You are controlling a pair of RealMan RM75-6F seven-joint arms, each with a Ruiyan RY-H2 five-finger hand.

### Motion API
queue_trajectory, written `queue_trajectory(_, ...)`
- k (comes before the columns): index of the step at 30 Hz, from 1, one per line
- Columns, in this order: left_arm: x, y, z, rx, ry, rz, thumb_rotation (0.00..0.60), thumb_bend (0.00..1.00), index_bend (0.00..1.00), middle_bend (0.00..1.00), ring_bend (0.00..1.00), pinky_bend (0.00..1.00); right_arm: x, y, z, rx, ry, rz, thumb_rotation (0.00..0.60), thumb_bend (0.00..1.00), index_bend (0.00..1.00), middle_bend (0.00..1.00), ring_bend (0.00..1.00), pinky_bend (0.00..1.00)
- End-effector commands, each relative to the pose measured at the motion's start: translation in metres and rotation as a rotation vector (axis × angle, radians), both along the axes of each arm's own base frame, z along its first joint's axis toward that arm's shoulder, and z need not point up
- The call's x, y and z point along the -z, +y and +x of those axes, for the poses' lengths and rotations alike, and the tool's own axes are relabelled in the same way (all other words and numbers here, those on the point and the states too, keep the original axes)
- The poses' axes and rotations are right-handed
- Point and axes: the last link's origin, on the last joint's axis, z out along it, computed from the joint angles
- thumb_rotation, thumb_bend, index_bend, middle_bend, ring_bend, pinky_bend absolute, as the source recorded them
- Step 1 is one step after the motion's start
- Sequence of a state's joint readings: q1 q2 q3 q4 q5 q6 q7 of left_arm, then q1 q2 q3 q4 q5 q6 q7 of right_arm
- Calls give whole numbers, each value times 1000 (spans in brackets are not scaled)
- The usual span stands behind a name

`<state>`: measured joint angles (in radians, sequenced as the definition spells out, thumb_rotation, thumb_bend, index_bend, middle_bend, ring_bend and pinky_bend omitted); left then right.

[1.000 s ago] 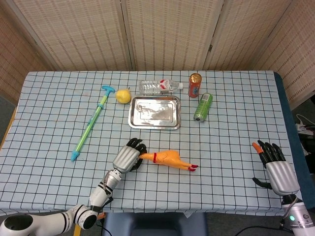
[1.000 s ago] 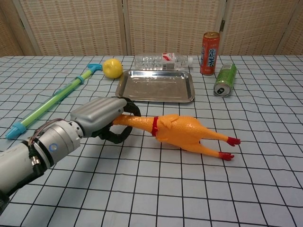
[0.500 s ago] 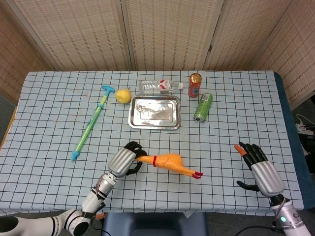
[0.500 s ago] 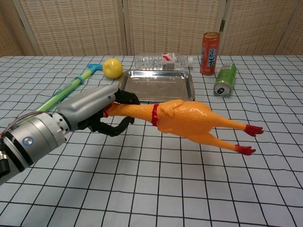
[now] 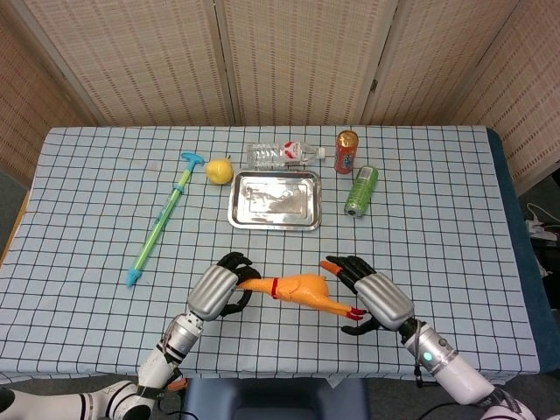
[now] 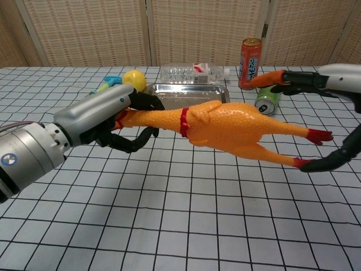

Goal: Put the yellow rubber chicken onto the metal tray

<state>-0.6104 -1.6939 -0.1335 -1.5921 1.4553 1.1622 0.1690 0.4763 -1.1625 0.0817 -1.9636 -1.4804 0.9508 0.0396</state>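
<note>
Rubbery, light and floppy, the chicken (image 6: 225, 131) sags from my left robot hand (image 6: 104, 116) grasping its neck; my right robot hand (image 5: 372, 296) spreads, released, beside its feet.

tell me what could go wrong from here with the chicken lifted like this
The left hand holds the yellow rubber chicken only by its neck end, so the body could sag or slip out. The right hand is open around the feet and might knock them. The water bottle and green can lie close to the metal tray and could get bumped.
</note>
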Motion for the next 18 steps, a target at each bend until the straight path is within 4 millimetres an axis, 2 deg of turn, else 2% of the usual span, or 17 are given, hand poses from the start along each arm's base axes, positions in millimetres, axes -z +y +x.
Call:
queue_trajectory(1, -5, -4, 3, 6, -7, 4, 600, 761, 708, 464, 237, 183, 29, -18, 32, -1, -61, 50, 600, 50, 0, 0, 0, 0)
queue_trajectory(3, -7, -5, 4, 6, -12, 2, 600, 761, 708, 464, 237, 183, 36, -22, 39, 0, -80, 45, 600, 52, 0, 0, 0, 4)
queue_trajectory(5, -8, -5, 4, 5, -14, 1, 600, 762, 708, 464, 237, 184, 40, -24, 44, -2, -86, 40, 600, 57, 43, 16, 3, 67)
queue_trajectory(6, -8, -6, 4, 2, -15, -2, 600, 761, 708, 464, 237, 184, 43, -25, 47, 0, -94, 43, 600, 68, 120, 73, 42, 185)
queue_trajectory(8, -8, -6, 4, 0, -16, -7, 600, 761, 708, 464, 237, 184, 44, -25, 52, -4, -111, 41, 600, 104, 334, 248, 222, 446)
queue_trajectory(9, -8, -7, 4, 0, -16, -8, 600, 761, 708, 464, 237, 184, 44, -25, 54, -10, -113, 39, 600, 137, 491, 374, 378, 616)
queue_trajectory(11, -8, -6, 4, -1, -15, -8, 600, 761, 708, 464, 237, 184, 44, -24, 57, -35, -113, 14, 600, 220, 779, 593, 634, 880)
queue_trajectory(12, -8, -6, 4, -2, -16, -9, 600, 762, 708, 464, 237, 184, 44, -22, 57, -47, -111, -6, 600, 265, 884, 677, 725, 959)
queue_trajectory(13, -8, -6, 3, -3, -17, -8, 600, 761, 708, 464, 237, 184, 43, -21, 57, -60, -110, -23, 600, 292, 940, 726, 786, 992)
queue_trajectory(15, -9, -5, 2, -5, -19, -6, 600, 761, 708, 464, 237, 184, 41, -19, 56, -71, -112, -38, 600, 318, 975, 776, 883, 1000)
queue_trajectory(18, -11, -3, 1, -10, -21, -3, 600, 761, 708, 464, 237, 184, 36, -16, 51, -77, -106, -38, 600, 336, 980, 789, 930, 1000)
